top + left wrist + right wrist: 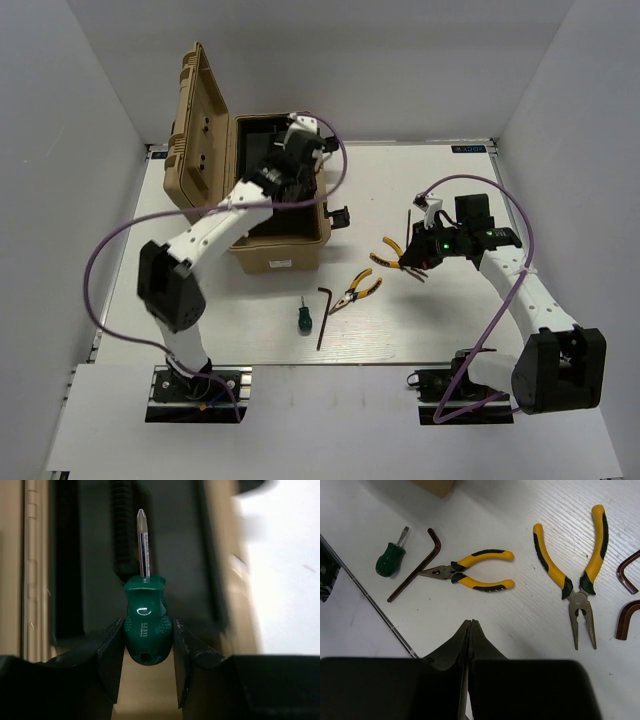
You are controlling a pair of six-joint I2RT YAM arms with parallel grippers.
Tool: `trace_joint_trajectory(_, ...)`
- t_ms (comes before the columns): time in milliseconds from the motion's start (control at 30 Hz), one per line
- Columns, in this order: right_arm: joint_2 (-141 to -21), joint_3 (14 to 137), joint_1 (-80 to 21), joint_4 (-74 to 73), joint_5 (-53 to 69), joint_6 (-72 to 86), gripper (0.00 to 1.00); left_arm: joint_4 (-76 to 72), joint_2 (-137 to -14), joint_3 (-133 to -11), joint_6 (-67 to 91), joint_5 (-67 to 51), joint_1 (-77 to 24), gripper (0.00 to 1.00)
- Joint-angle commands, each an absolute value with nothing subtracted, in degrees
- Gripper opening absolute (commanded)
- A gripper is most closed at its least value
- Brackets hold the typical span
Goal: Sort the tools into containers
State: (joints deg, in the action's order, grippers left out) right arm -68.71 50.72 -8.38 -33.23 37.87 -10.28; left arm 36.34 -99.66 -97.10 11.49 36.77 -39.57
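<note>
Gripping a stubby screwdriver [146,625] by its glossy, bulbous green handle, the left pincer [147,647] is clamped, with the steel cross-point tip toward the top of the frame. It is over the black interior of the tan ribbed toolbox [283,257], whose lid is raised at upper left of the overhead view. The right pincer [470,630] is pressed together, holding nothing, above the white counter [520,625]. Lying there:
- small pliers [470,573], yellow-and-black, at centre
- larger pliers [576,587] at right
- second screwdriver [390,560] at upper left
- dark L-shaped hex key [415,572] beside the small pliers' nose
</note>
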Motion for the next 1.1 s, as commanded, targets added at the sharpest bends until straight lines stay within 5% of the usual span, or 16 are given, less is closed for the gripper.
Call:
trace_joint_trajectory(0, -66.6, 50.3, -8.5, -33.2, 39.0, -11.2, 0.0, 34.7, -102.5, -105.8, 9.8, 34.9, -32.9, 0.0)
trace_joint_trajectory(233, -66.7, 50.2, -8.7, -33.3, 39.5, -11.3, 0.0, 40.5, -114.2, -118.5, 8.0, 32.3, -25.8, 0.0)
trace_joint_trajectory(333, -66.4, 50.5, -8.5, -33.7, 38.8, -11.5, 0.19, 41.4, -115.9, -119.3, 8.0, 31.1, -24.3, 0.0)
trace_joint_trajectory(367, -66.2, 50.6, -8.6, -33.6, 38.8, -11.6, 0.35, 41.4, -115.9, -117.4, 8.0, 30.6, -23.7, 0.05)
trace_joint_trajectory(400, -66.3, 50.6, -8.5, -33.4, 38.4, -11.5, 0.41, 41.4, -115.9, -116.8, 8.0, 30.6, -23.7, 0.09)
trace_joint_trajectory(467, -66.3, 50.7, -8.4, -33.3, 37.6, -11.5, 0.46, 41.4, -115.9, -116.1, 8.0, 30.0, -23.1, 0.17)
trace_joint_trajectory(500, -66.2, 50.7, -8.4, -33.1, 37.4, -11.4, 0.48, 41.4, -115.9, -115.6, 8.0, 30.0, -23.1, 0.31)
trace_joint_trajectory(600, -66.3, 50.8, -8.3, -33.3, 36.8, -11.3, 0.48, 41.4, -114.9, -115.6, 7.5, 29.4, -22.6, 0.52)
trace_joint_trajectory(867, -65.7, 50.7, -8.0, -33.6, 35.6, -11.3, 0.48, 42.8, -111.9, -116.6, 6.9, 27.0, -22.6, 0.62)
trace_joint_trajectory(933, -65.8, 50.8, -7.9, -33.5, 35.4, -11.3, 0.49, 42.3, -108.9, -114.1, 6.3, 24.5, -23.2, 0.53)
trace_joint_trajectory(1033, -65.9, 50.8, -7.8, -33.4, 34.9, -11.3, 0.35, 42.9, -103.6, -109.1, 6.3, 13.3, -24.5, 0.0)
trace_joint_trajectory(1067, -65.9, 50.8, -7.6, -33.4, 34.7, -11.3, 0.28, 43.6, -102.1, -107.8, 6.3, 10.5, -25.0, 0.0)
